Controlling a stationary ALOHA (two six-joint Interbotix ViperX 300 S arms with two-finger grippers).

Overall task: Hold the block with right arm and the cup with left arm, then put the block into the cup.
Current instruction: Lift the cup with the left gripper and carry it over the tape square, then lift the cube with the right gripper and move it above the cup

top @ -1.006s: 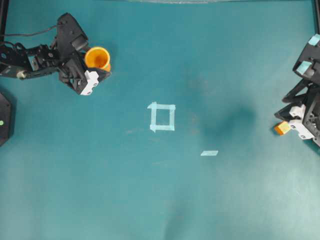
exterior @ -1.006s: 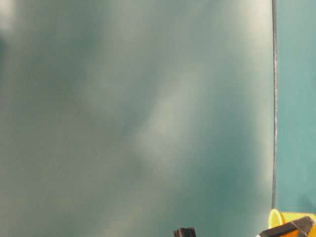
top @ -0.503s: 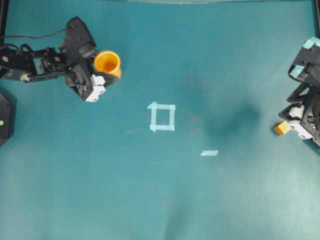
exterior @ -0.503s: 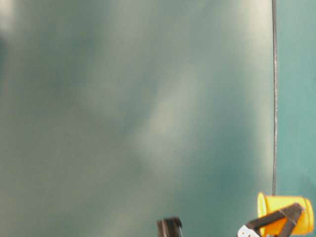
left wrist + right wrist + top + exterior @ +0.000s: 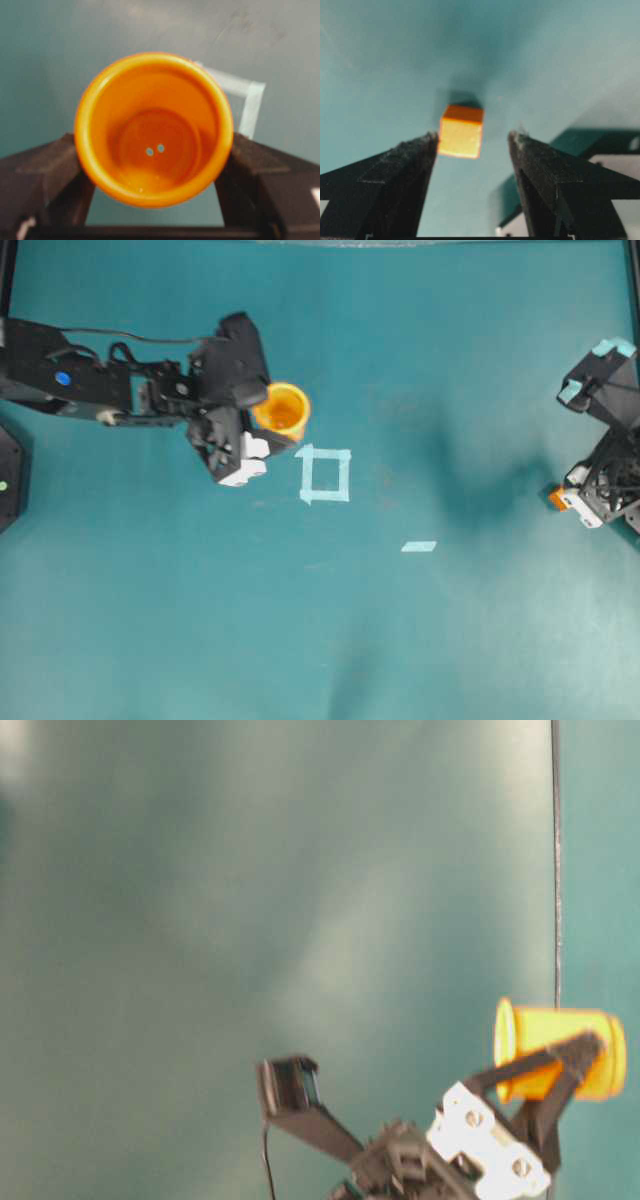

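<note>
Orange plastic fills my left wrist view: the cup (image 5: 153,129) sits clamped between the two dark fingers (image 5: 45,170) of the left end effector (image 5: 262,435), mouth facing the camera, nothing inside but two small holes in its base. A second ago that end effector was parked near the far left of the worktop (image 5: 200,620) with the cup; now I see it carried inward, so the cup (image 5: 280,410) hangs just beside the upper left corner of the pale tape square (image 5: 325,473). From table level the cup (image 5: 560,1052) rides well higher in the picture than it did, which I read as lifted off the surface.

On my right side, less has happened. The right end effector (image 5: 578,502) has turned a little at the worktop's edge. Its fingers (image 5: 395,180) stand spread, and the block (image 5: 461,131) rests on the worktop below them; neither finger is touching it. So the block (image 5: 556,499) is not gripped yet.

My reading: the cup half of the job is done and already being presented near the middle, while the block still needs a squeeze and a lift. With such a small cube, an off-centre close could nudge it sideways rather than capture it.

A loose strip of tape (image 5: 419,546) lies between the two arms, out of the way.
</note>
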